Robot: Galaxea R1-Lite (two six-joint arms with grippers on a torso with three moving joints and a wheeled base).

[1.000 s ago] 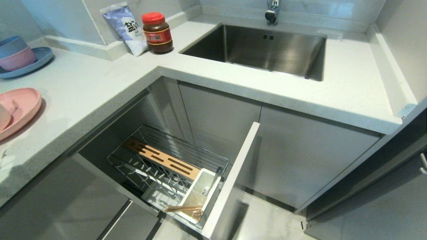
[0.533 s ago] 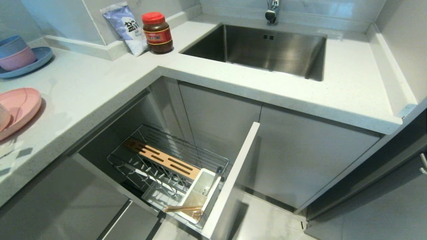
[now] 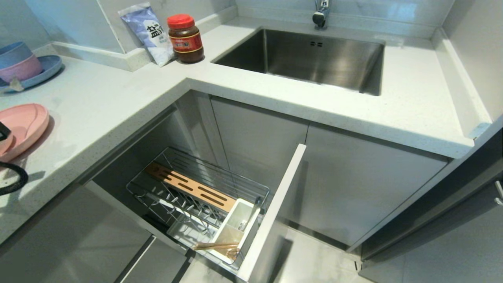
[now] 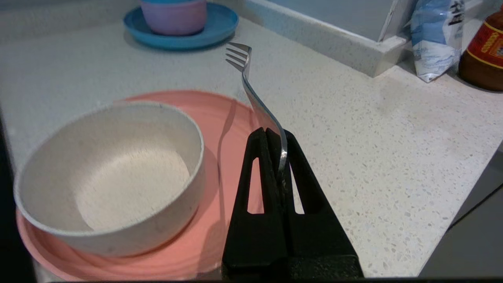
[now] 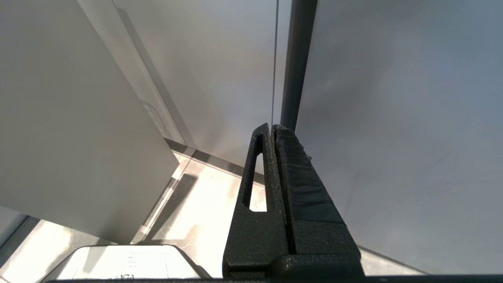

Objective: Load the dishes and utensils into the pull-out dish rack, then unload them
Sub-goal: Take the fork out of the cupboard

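Fingers (image 4: 283,135) pinch the fork (image 4: 251,92) handle, tines beyond.

dish rack (image 3: 196,196) open, chopsticks (image 3: 216,247) in caddy (image 3: 251,220)

A pale speckled worktop (image 3: 118,98) wraps in an L around a steel sink (image 3: 310,59) at upper centre of the head view. On it, at far left, lies a pink plate (image 3: 27,125); above that, at the upper left edge, a blue plate (image 3: 47,70). Against the back ledge stand a salt bag (image 3: 149,33) and, just beside it, a red-lidded jar (image 3: 184,39).
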